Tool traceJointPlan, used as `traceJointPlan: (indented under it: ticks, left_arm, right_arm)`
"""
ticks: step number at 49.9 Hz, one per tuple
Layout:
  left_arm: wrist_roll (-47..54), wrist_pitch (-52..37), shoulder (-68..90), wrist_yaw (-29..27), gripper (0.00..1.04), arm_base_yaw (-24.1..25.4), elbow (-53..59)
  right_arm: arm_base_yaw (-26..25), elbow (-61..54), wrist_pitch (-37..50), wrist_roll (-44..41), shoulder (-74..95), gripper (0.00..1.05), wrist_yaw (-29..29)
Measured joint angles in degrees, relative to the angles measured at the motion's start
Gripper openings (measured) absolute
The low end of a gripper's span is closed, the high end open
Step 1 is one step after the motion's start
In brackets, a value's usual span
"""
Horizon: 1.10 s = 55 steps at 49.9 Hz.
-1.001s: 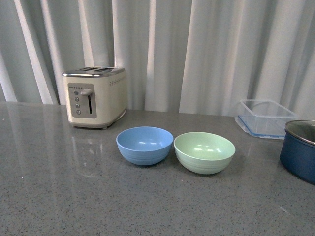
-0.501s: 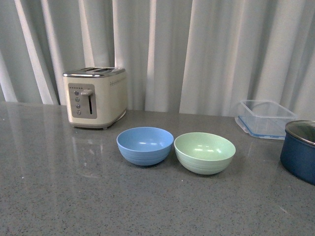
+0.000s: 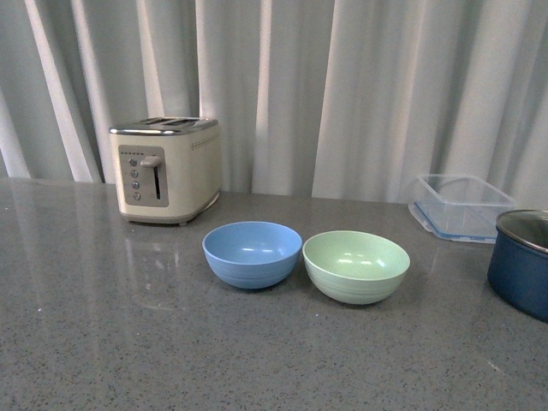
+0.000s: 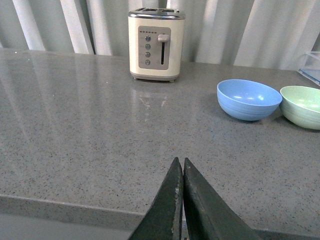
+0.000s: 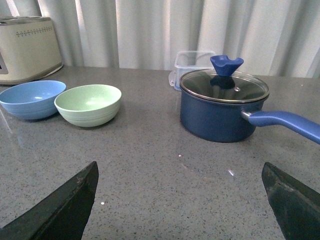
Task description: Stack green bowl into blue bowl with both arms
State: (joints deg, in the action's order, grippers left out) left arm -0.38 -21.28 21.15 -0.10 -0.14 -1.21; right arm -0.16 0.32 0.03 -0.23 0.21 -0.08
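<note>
The grey speckled counter (image 3: pixel 103 342) is seen bare from the bowls to its near edge, and is closed off behind by a pleated pale curtain (image 3: pixel 342 86). At its middle the matte, faintly ridged blue bowl (image 3: pixel 252 253) is set upright, with the like-sized mint green bowl (image 3: pixel 356 265) just beside it at 3 o'clock. A cream toaster (image 3: pixel 165 169) is placed at 10 o'clock of the blue bowl, a glass-lidded navy pot (image 3: pixel 519 261) at 3 o'clock of the green bowl, and a clear box (image 3: pixel 458 205) at 1 o'clock. The left gripper (image 4: pixel 180 165) is held with fingers pressed together and the right gripper (image 5: pixel 180 167) is spread wide, both well apart from the bowls.
</note>
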Motion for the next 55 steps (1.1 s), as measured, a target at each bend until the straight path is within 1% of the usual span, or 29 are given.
traceJointPlan:
  ticks: [31,33,35,48,55]
  left_arm:
    - [0.00,11.23,-11.30,0.00,0.04,0.00,0.00]
    - [-0.02,17.20,-15.67,0.02,0.04,0.00,0.00]
    - [0.02,20.59,-18.93,0.02,0.04,0.00,0.00]
    - [0.02,21.24,-20.87,-0.02,0.04,0.00,0.00]
    - [0.09,21.24,-20.92,-0.02,0.25,0.00,0.00]
  right_arm:
    - [0.00,0.00,0.00,0.00,0.00,0.95,0.02]
    - [0.00,0.00,0.00,0.02,0.00,0.95,0.00]
    - [0.00,0.00,0.00,0.00,0.00,0.95,0.02]
    - [0.00,0.00,0.00,0.00,0.00,0.95,0.00]
    - [0.00,0.00,0.00,0.00,0.00,0.95,0.00]
